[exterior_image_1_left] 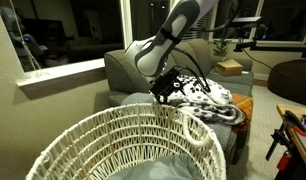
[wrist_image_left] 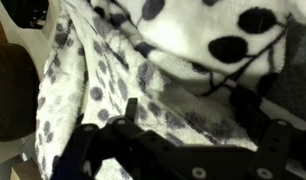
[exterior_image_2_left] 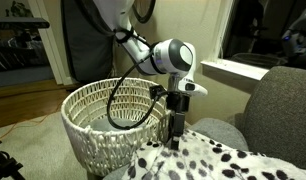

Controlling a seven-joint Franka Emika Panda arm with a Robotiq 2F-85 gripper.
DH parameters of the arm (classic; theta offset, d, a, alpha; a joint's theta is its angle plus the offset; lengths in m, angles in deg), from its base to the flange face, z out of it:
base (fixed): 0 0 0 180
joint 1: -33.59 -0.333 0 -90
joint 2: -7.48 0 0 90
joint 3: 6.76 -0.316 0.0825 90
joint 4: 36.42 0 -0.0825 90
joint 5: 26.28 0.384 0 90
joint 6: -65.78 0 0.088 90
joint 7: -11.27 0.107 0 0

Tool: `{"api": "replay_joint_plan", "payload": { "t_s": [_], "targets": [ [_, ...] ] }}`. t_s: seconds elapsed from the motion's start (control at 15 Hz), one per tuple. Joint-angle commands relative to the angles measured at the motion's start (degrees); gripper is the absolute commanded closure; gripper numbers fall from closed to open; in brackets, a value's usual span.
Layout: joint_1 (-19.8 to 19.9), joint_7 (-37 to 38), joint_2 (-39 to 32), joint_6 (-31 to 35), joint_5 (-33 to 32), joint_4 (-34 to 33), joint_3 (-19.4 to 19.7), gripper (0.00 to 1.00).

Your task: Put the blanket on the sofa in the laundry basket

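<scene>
Just beyond the basket (exterior_image_1_left: 103, 118), on the sofa (exterior_image_1_left: 128, 65) seat, the blanket (exterior_image_1_left: 208, 100) lies in a loose heap, spotted side up, with its near edge spilling toward the basket. None of it is in the basket yet.

The hand (exterior_image_2_left: 176, 135) hangs at a slant over that near edge, on the side of the heap closest to the basket. Its jaws stand wide apart and hold nothing. In the wrist view the folds of fleece lie right under and between the two fingers (wrist_image_left: 128, 108). Whether the tips already press into the cloth I cannot tell. I judge it is lined up this way to pinch a raised fold at the edge, so the carry across to the basket is short and the rest of the blanket can trail behind.

The arm (exterior_image_1_left: 173, 35) reaches in from above the basket, and a black cable (exterior_image_2_left: 118, 100) loops off it in front of the basket's wall. That loop could snag the braided rim on the way over. The rim itself stands high next to the seat, so the cloth will need a good lift to clear it. A dark pouffe (exterior_image_1_left: 293, 75) sits well away from the basket, past the sofa's far end, and is no hindrance.
</scene>
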Motion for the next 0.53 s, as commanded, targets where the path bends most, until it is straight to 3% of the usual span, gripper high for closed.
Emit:
{"api": "replay_joint_plan", "payload": {
  "t_s": [0.0,0.13,0.47],
  "targets": [
    [-1.4,0.5,-0.9,-0.5,-0.9,-0.8,1.1,0.12],
    [-1.6,0.6,-1.1,-0.4,-0.9,-0.8,1.1,0.33],
    [-2.2,0.7,-1.1,-0.2,-1.0,-0.5,1.2,0.67]
  ]
}}
